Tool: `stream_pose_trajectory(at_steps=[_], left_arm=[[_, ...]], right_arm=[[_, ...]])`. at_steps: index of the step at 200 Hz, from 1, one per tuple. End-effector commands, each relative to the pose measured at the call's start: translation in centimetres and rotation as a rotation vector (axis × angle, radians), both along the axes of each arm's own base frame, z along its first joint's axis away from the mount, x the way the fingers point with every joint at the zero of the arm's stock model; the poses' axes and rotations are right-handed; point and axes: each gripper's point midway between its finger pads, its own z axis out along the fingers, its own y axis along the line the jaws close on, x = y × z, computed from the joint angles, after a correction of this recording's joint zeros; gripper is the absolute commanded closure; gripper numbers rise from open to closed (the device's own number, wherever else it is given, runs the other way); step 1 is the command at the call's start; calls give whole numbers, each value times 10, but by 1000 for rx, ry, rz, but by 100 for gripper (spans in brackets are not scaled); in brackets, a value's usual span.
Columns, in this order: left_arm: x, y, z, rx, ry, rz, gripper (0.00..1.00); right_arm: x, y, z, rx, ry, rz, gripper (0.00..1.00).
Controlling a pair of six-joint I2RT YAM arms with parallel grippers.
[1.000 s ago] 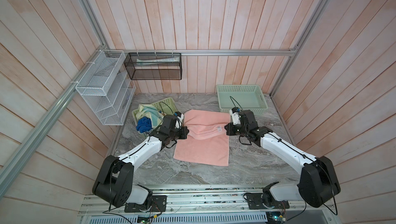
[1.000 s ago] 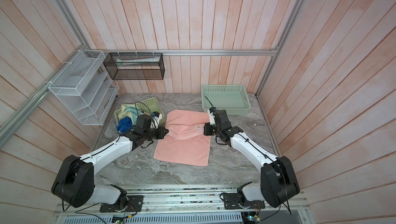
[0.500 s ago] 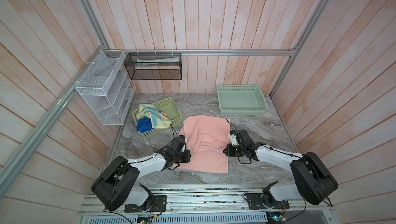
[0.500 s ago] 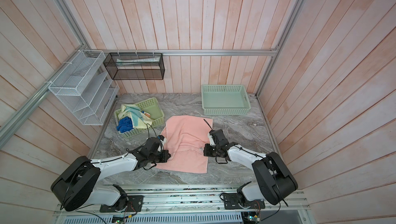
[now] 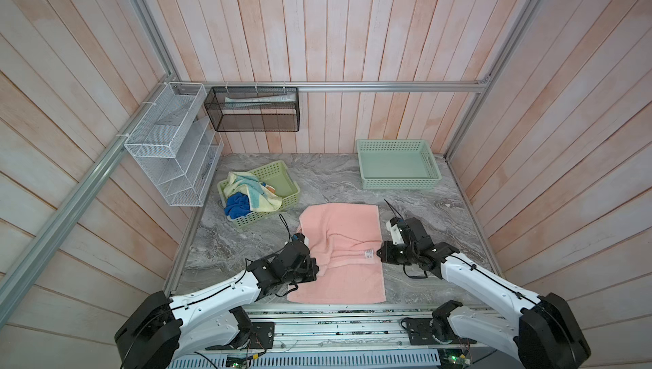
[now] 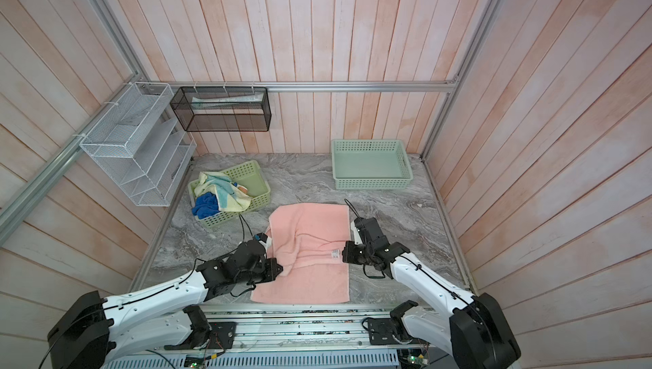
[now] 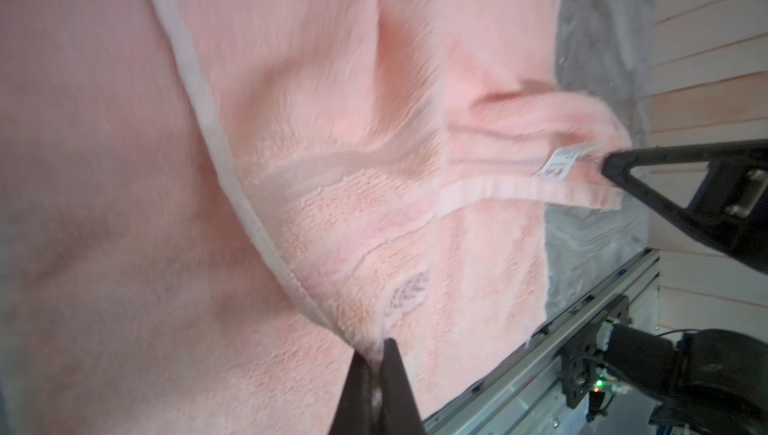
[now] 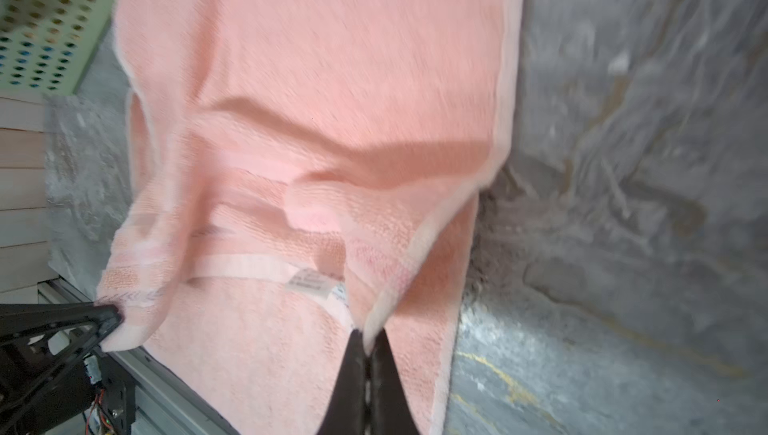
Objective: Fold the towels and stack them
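A salmon-pink towel [image 5: 342,240] [image 6: 310,240] lies lengthwise on the marble table, its upper layer pulled over the lower part toward the front edge. My left gripper [image 5: 317,269] [image 7: 379,349] is shut on the folded layer's left corner. On the opposite side, my right gripper [image 5: 379,253] [image 8: 366,339] is shut on the right corner beside the white label [image 5: 369,253]. A pale yellow towel with teal [image 5: 250,194] and a royal blue towel [image 5: 237,205] lie crumpled in the left basket. The right gripper's fingers [image 7: 648,171] show in the left wrist view.
A light green basket [image 5: 282,192] [image 6: 255,196] holds the other towels at back left. An empty mint basket [image 5: 398,182] [image 6: 370,182] stands at back right. A white wire rack [image 5: 169,145] and black mesh shelf [image 5: 252,109] hang on the walls. A metal rail [image 5: 335,309] borders the front.
Both grippers have carried the pink towel's far edge from the back toward the front, over the lower part, and now sit lower and nearer the front rail.
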Motion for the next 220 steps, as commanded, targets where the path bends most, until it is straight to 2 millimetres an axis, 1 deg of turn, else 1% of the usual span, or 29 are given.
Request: stream_pose_trajectory(at_steps=[1,2,4,7,11,14,18,21,24,33,41,52,56,63,75,81,90,105,133,140,152,161,183,201,220], left_arm=[[48,11,67,-19,-112,2,100],[49,12,68,-16,-114,-1,100],[53,13,72,-18,-123,-5,100],[59,13,82,-26,-139,-13,100],[69,16,90,-23,-154,-18,100],[76,19,94,-19,-160,-20,100],[85,21,105,-22,-180,-22,100],[90,24,105,-16,-179,-26,100],[98,25,113,-20,-192,-27,100],[116,32,123,-22,-214,-28,100],[130,35,132,-24,-236,-32,100],[151,43,136,-15,-257,-27,100],[158,45,141,-15,-271,-26,100],[170,49,144,-13,-284,-29,100],[188,55,150,-13,-305,-29,100],[197,59,155,-13,-322,-25,100],[208,62,160,-14,-339,-28,100],[225,64,174,-21,-370,-42,100],[254,68,198,3,-429,-60,100],[261,66,200,-1,-438,-68,100],[270,60,195,-20,-425,-85,100],[275,52,185,-42,-401,-103,100],[280,31,147,-37,-346,-129,100],[281,12,112,-20,-290,-159,100],[285,1,75,22,-238,-171,100]], right_arm=[[43,-12,59,-46,-156,-33,100],[44,-13,59,-47,-155,-32,100],[49,-13,65,-43,-167,-33,100],[54,-13,71,-42,-176,-30,100],[61,-13,78,-43,-188,-26,100],[65,-14,82,-46,-196,-24,100],[72,-16,87,-53,-204,-29,100],[78,-16,92,-56,-218,-28,100],[83,-17,97,-59,-228,-29,100],[97,-19,107,-66,-251,-33,100],[110,-21,116,-64,-272,-37,100],[124,-23,127,-61,-295,-39,100],[129,-25,128,-62,-296,-42,100],[138,-27,134,-62,-312,-45,100],[152,-31,138,-68,-322,-55,100],[157,-33,140,-71,-326,-58,100],[165,-36,143,-73,-330,-63,100],[176,-40,147,-74,-334,-70,100],[189,-49,162,-71,-353,-88,100],[191,-52,165,-77,-359,-94,100],[192,-54,167,-82,-360,-100,100],[191,-54,161,-84,-345,-100,100],[182,-53,138,-74,-291,-101,100],[172,-54,121,-71,-255,-106,100],[164,-55,105,-71,-226,-114,100]])
